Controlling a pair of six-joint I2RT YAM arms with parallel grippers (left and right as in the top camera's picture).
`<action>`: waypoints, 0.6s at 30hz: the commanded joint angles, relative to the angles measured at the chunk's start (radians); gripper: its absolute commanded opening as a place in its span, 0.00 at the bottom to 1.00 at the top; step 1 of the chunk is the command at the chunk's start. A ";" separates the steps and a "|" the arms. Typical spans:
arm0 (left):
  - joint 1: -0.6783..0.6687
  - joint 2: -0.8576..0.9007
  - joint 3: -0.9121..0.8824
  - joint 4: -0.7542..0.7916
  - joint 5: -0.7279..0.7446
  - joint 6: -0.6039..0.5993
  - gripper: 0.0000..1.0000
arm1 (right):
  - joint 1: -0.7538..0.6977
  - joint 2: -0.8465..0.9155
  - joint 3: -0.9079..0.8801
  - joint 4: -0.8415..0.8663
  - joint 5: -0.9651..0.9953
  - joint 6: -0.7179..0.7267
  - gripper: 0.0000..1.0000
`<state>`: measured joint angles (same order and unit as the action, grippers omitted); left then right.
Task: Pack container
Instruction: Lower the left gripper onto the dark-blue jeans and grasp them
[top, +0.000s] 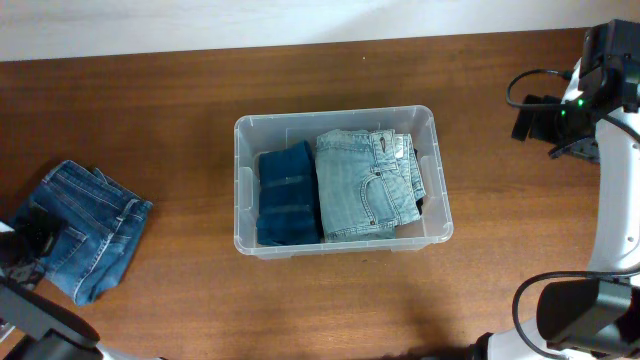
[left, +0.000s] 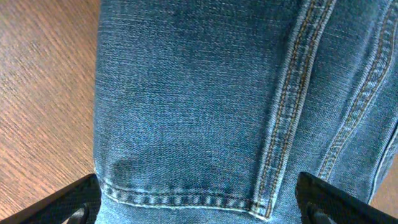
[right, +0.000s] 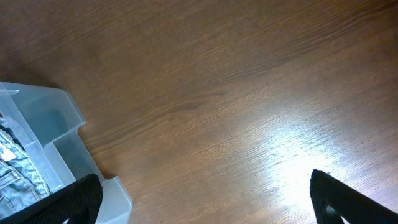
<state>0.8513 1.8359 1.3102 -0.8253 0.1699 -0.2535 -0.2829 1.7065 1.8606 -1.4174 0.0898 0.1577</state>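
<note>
The clear plastic container (top: 432, 180) stands mid-table and holds folded dark blue jeans (top: 287, 193) on the left and folded light blue jeans (top: 362, 184) on the right. A third pair of folded mid-blue jeans (top: 88, 232) lies on the table at the far left. My left gripper (top: 30, 240) is open just above these jeans; in the left wrist view its fingers (left: 199, 202) straddle the denim (left: 199, 106). My right gripper (top: 545, 125) is open and empty above bare table right of the container, whose corner shows in the right wrist view (right: 43, 143).
The wooden table (top: 180, 110) ends at a pale wall strip along the back. The right arm's white body (top: 615, 230) runs down the right edge. The left arm's base (top: 40, 320) sits at the front left corner.
</note>
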 joint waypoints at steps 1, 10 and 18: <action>0.003 -0.023 -0.006 -0.005 0.012 0.024 0.99 | -0.006 0.002 0.003 0.000 0.012 0.005 0.99; 0.016 -0.022 -0.006 -0.029 -0.087 0.019 0.99 | -0.006 0.002 0.003 0.000 0.012 0.005 0.99; 0.037 -0.022 -0.085 0.050 -0.090 0.019 0.99 | -0.006 0.002 0.003 0.000 0.012 0.004 0.98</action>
<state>0.8818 1.8359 1.2770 -0.8028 0.0925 -0.2493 -0.2829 1.7065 1.8606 -1.4178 0.0898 0.1574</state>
